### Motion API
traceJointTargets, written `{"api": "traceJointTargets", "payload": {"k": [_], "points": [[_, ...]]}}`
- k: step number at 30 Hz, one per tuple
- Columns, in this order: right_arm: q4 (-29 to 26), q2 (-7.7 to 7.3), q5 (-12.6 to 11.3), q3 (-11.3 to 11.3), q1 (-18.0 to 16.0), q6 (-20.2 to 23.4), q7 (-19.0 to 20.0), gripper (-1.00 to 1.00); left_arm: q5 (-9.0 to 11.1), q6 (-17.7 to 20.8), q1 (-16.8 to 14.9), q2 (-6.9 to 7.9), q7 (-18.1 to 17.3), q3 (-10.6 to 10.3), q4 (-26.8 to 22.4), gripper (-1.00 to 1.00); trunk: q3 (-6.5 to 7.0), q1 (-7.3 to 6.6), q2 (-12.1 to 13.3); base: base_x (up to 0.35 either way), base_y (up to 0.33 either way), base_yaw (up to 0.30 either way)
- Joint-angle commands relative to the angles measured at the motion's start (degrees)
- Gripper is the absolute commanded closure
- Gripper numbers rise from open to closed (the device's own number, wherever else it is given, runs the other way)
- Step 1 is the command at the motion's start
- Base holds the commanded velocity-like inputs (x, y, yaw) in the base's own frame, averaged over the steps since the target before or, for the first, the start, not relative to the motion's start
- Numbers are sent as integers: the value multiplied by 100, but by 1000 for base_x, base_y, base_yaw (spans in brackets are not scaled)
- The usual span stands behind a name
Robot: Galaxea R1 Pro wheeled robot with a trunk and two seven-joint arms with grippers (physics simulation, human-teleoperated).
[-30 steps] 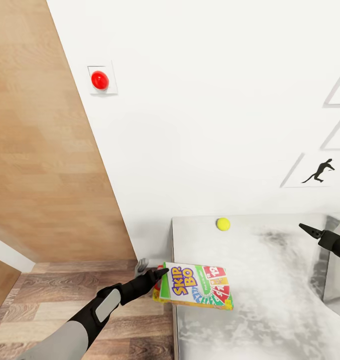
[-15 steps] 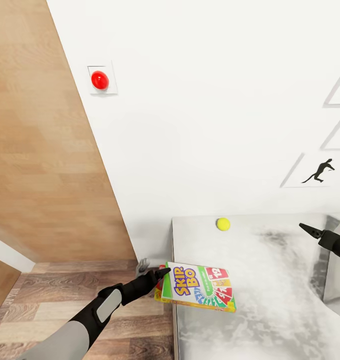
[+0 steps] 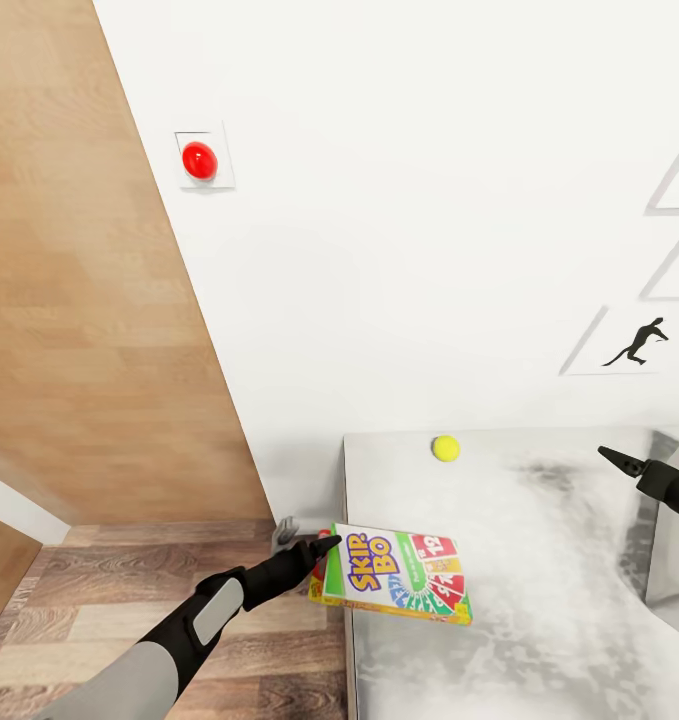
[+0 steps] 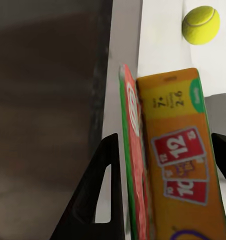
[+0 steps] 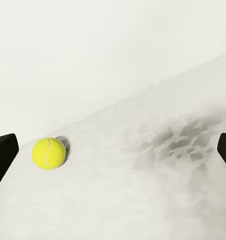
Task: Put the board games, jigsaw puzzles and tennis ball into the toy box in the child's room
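Wide bare stretch of table [image 3: 539,560] between the Skip-Bo box [image 3: 394,573] at its left edge and the tennis ball [image 3: 445,448] by the wall — toy box [image 3: 669,560] blocks the right.

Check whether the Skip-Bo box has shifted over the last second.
Yes, slightly. Judged against the table edge, the Skip-Bo box has slid a little farther onto the tabletop, away from the tennis ball. The left gripper straddles its end.

The board game [image 3: 394,572] reads "SKIP-BO", "12", "7+".
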Motion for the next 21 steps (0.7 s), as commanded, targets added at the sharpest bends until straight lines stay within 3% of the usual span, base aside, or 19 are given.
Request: {"api": "traceJointTargets", "payload": {"k": [1,8,13,17,21], "points": [[-1,-2,0,-7,-5,34,13,-100,64,42,-5,4,-7,-17,0,100,-10,3,-10,0,0,0],[-1,-12,5,-18,-4,37,7,-100,104,-53,1,7,-66,-11,-105,100,-10,3,-10,0,0,0],[-1,-22,7,-36,3,37,10,-100,120,-29,26,24,-162,-8,-499,100,-10,3,-10,0,0,0],[-1,-31,8,-49,15,37,62,-100,134,233,64,48,-135,2,-1337,100,-10,3,-10,0,0,0],[-1,-36,11,-58,33,36,382,-100,155,588,97,37,283,50,-2152,100,-10,3,-10,0,0,0]]}}
